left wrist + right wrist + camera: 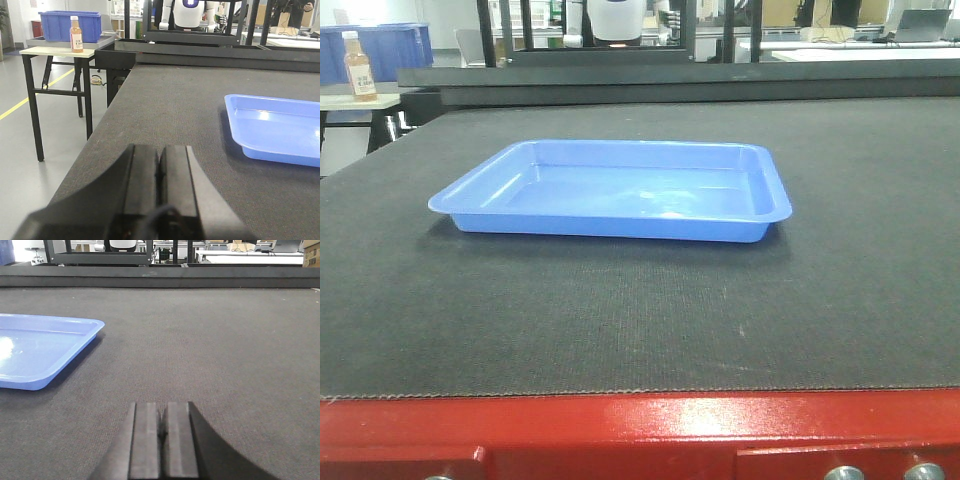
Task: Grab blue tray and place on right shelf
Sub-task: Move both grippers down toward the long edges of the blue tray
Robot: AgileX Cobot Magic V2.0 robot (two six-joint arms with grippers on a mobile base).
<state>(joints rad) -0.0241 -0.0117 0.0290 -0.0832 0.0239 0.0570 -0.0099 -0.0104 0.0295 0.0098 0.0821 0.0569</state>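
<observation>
Glossy, round-cornered blue tray (620,192) on coarse woven mat (640,310).

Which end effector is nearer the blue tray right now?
Left, slightly, it seems. The left end effector sits short of the blue tray, just off its left side; the right end effector sits short of it too, farther off its right side.

No readable text anywhere, bottle label (76,41) too small to make out
</observation>
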